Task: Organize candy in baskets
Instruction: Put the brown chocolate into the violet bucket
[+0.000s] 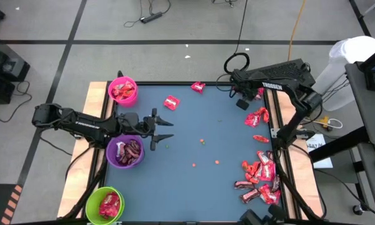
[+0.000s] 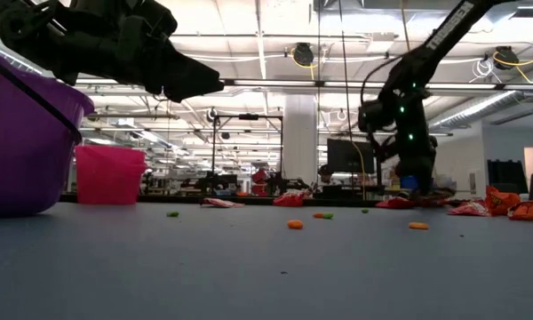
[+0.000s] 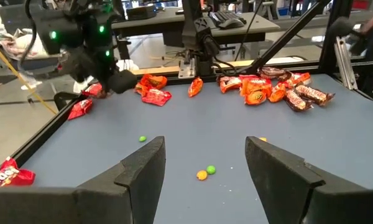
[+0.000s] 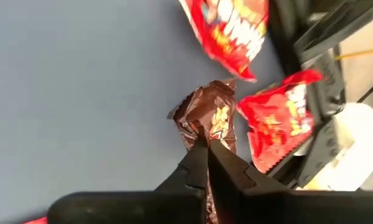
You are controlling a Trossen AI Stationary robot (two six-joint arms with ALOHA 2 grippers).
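My right gripper is low over the table's far right part, shut on a dark brown candy. Red candies lie right beside it. More candy lies in a pile at the near right, and single pieces lie at the far side. My left gripper is open and empty, held level above the table beside the purple basket. The pink basket and the green basket stand along the left edge. All three baskets hold candy. My right gripper pinches the brown candy's wrapper across its middle between its two fingertips. The fingers come from above, pointing down. The crimped end of the wrapper spreads out past the fingertips over the blue table. I cannot tell whether it is lifted clear.
Tiny orange and green specks lie loose mid-table. Wooden side rails border the blue tabletop. A red candy lies at the far edge, and several more lie by the right rail.
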